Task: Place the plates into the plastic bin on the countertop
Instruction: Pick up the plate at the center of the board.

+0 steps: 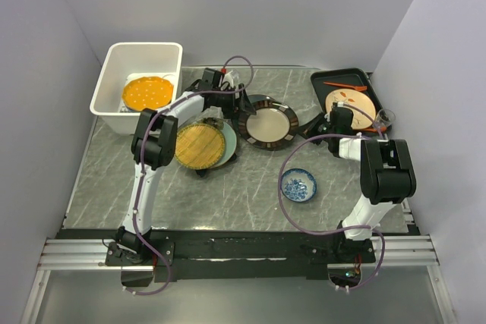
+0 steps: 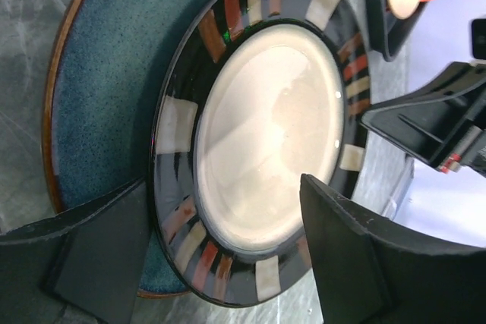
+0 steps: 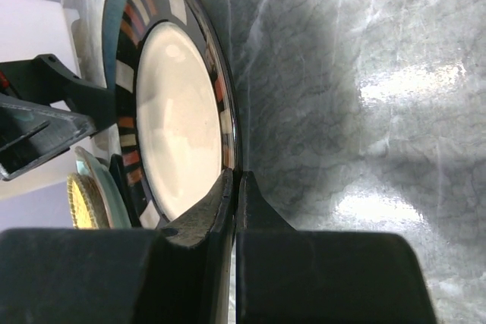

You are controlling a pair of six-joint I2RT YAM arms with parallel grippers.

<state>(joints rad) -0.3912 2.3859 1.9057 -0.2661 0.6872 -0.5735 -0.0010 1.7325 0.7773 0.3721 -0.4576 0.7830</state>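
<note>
I've got the left gripper point(image 2: 224, 252) wide, straddling the dark plate point(image 2: 266, 127) rim, centre of the counter point(image 1: 250, 187). The right gripper point(image 3: 234, 178) is pinched closed, tips at the opposite rim.

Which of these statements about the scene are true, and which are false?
1. The white bin holds an orange plate. True.
2. The small patterned dish lies in the bin too. False: it sits on the countertop.
3. The striped plate overlaps a blue plate. True.
4. The left gripper is shut. False: its fingers stand open, either side of the striped plate's rim.
5. The right gripper is closed at the striped plate's rim. True.
</note>
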